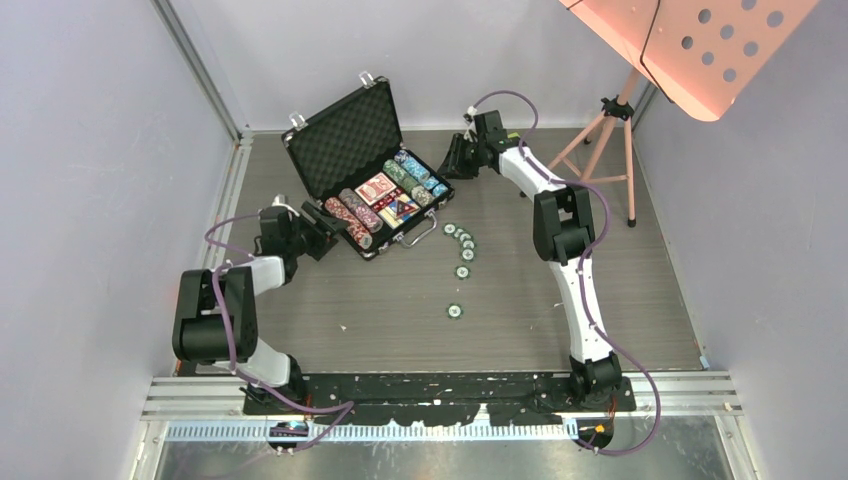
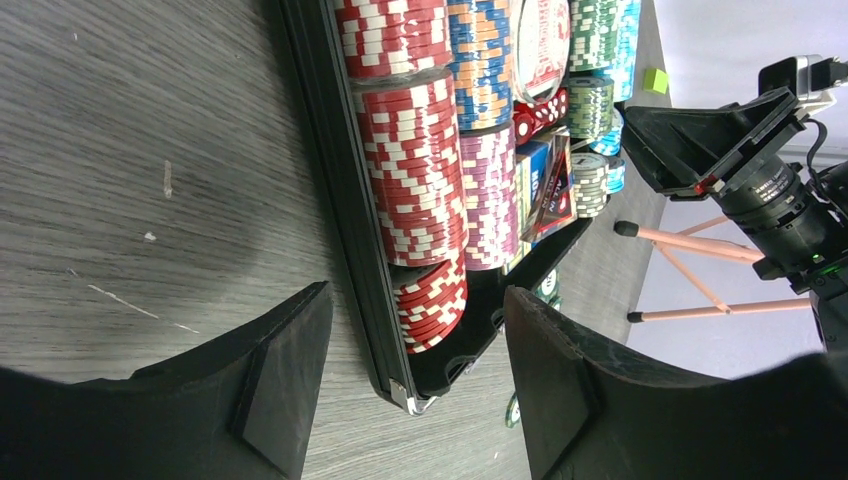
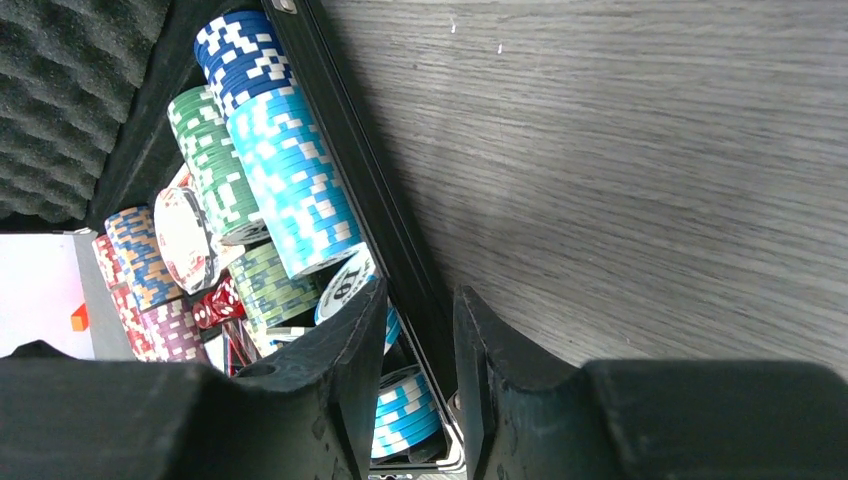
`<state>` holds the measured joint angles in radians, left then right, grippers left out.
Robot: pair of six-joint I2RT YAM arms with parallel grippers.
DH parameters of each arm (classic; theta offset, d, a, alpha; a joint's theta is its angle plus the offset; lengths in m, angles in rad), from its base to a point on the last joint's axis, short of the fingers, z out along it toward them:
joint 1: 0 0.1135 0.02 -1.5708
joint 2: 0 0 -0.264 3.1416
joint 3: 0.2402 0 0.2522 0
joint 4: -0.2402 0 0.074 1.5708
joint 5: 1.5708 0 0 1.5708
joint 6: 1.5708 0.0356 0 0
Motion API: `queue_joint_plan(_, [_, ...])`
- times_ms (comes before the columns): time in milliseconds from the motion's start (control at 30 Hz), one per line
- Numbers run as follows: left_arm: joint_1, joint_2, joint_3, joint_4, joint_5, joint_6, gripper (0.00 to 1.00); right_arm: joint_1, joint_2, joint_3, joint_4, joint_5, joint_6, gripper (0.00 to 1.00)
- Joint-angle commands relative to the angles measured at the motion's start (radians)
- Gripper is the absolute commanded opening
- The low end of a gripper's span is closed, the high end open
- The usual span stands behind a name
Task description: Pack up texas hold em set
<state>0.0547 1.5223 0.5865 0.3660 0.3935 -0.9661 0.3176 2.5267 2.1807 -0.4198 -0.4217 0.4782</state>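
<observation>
The black briefcase [image 1: 345,135] lies open mid-table with its foam lid up. Rows of striped chips [image 1: 350,215], a red-backed card deck [image 1: 376,187] and red dice [image 2: 540,112] fill its tray. Several loose chips [image 1: 463,255] trail across the table to its right. My left gripper [image 1: 325,222] is open at the case's near left corner. In the left wrist view its fingers [image 2: 290,380] straddle that corner [image 2: 415,395] with gaps on both sides. My right gripper [image 3: 420,295] stands narrowly open astride the right side wall [image 3: 370,190]. One finger [image 3: 350,380] is inside beside the light-blue chips [image 3: 295,190].
A pink tripod [image 1: 605,140] stands at the back right under a pink perforated board [image 1: 700,40]. A small green block [image 2: 655,80] lies beyond the case. Grey walls close in the table on the left, back and right.
</observation>
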Motion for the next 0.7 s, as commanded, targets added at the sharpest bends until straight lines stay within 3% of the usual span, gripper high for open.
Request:
queue_joint_plan(0, [0.003, 0.024, 0.013, 0.037, -0.003, 0.015, 0.65, 0.001, -0.022, -0.021, 0.039, -0.032, 0.008, 0.36])
queue_joint_plan(300, [0.003, 0.04, 0.023, 0.042, 0.004, 0.017, 0.64, 0.006, -0.057, -0.077, 0.071, -0.044, 0.026, 0.36])
queue_joint_plan(467, [0.003, 0.061, 0.028, 0.049, 0.001, 0.018, 0.61, 0.006, -0.065, -0.101, 0.07, -0.038, 0.03, 0.24])
queue_joint_plan(667, [0.003, 0.078, 0.028, 0.051, 0.002, 0.02, 0.57, 0.01, -0.103, -0.156, 0.069, -0.018, 0.018, 0.19])
